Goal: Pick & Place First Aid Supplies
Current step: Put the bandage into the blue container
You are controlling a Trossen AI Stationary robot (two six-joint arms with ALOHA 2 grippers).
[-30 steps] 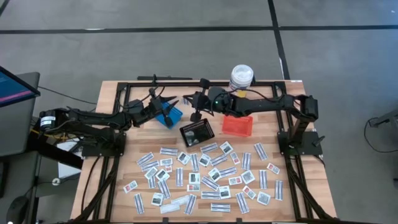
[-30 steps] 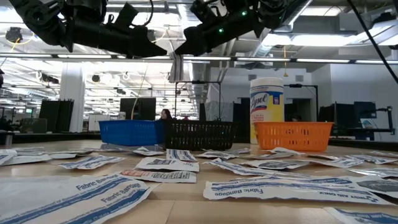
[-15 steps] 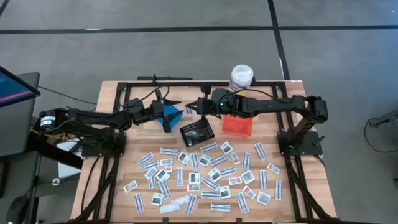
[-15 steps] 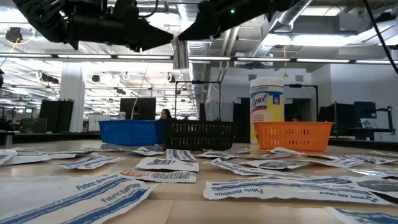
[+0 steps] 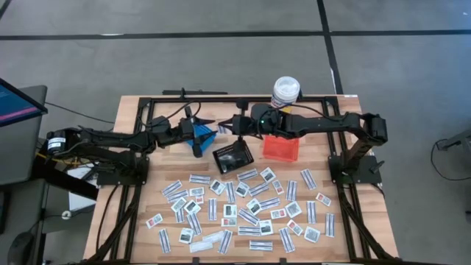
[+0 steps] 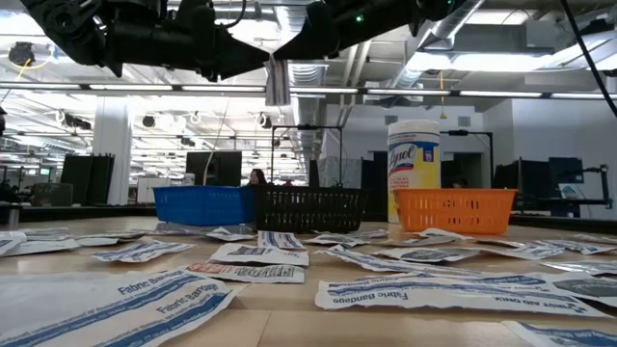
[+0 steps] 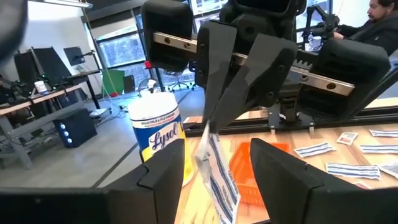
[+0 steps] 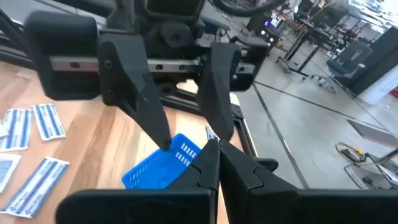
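- Right gripper [image 7: 214, 118] is being kept pinched on one bandage packet [image 7: 217, 171] by its upper edge, above the blue basket [image 5: 200, 138] at table's 11 o'clock.
- Left gripper [image 8: 180, 124] is being held spread, empty, around it.
- Packet is being judged light, limp, slippery; an edge pinch is being advised.

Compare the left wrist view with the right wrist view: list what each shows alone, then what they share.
Left wrist view only: the white bottle, the orange basket, a person beyond the table, and the printed face of the bandage packet pinched in the shut right end effector. Right wrist view only: the blue basket, with the open left end effector seen from the front. Both: loose packets lying on the wooden table.
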